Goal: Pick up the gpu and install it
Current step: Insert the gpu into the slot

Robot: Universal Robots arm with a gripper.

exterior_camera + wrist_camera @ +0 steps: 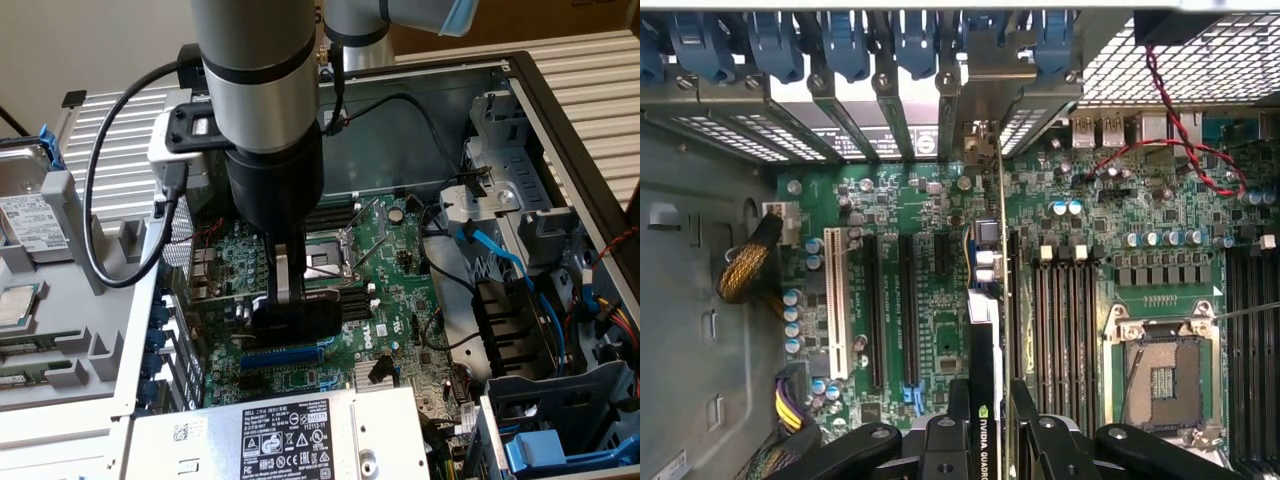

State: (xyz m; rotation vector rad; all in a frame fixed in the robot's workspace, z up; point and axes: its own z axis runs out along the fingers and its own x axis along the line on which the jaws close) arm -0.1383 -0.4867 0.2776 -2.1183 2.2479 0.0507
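On the exterior view's left of the claw (290,298) you have a row of blue clips (155,352), and a black cable (100,235) hangs there in a loop, well apart from the card. The claw is closed narrow on the gpu (985,405). In the wrist view the two fingers (952,440) press on both faces of the card. It stands upright on its edge between them, over the motherboard (400,290), in the area of the expansion slots (872,310). I cannot tell whether its lower edge sits in a slot or not. Just in front of the claw, toward the exterior camera, lies a long blue slot (285,355), and nearer still is the power supply (290,430). On the exterior view's right of the claw you find the processor socket (325,262), and farther away the drive cage (520,195) with its blue cables (500,262). I judge the card to be light and stiff, but fragile, because a thin board can crack if it is bent or pushed in crooked. The good place to hold is the flat cooler block and the bare board face opposite it, as the fingers do, never the contact edge. The smooth faces may slip, so keep the grip square.
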